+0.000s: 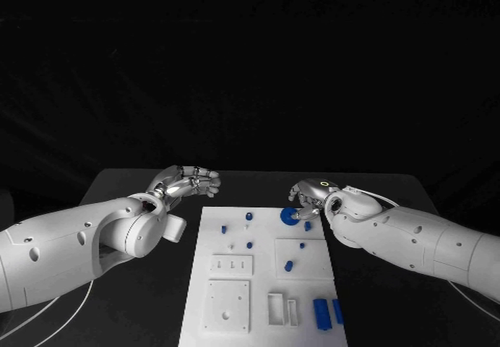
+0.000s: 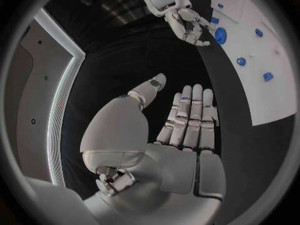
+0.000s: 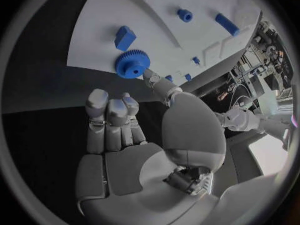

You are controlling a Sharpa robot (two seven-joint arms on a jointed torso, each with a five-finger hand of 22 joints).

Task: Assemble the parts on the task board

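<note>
I see the board point(image 1: 261, 289) lying in the middle of the table point(image 1: 125, 188). A blue gear point(image 1: 289, 215) sits at the board's far edge, toward its right corner. My right hand point(image 1: 309, 195) is at that corner; its thumb tip touches the gear's rim while the other fingers point(image 3: 109, 116) curl clear of it, gripping nothing. My left hand point(image 1: 188, 181) hovers off the board's far left corner, fingers straight and together, empty. Small blue parts point(image 1: 248, 215) lie scattered across the board.
</note>
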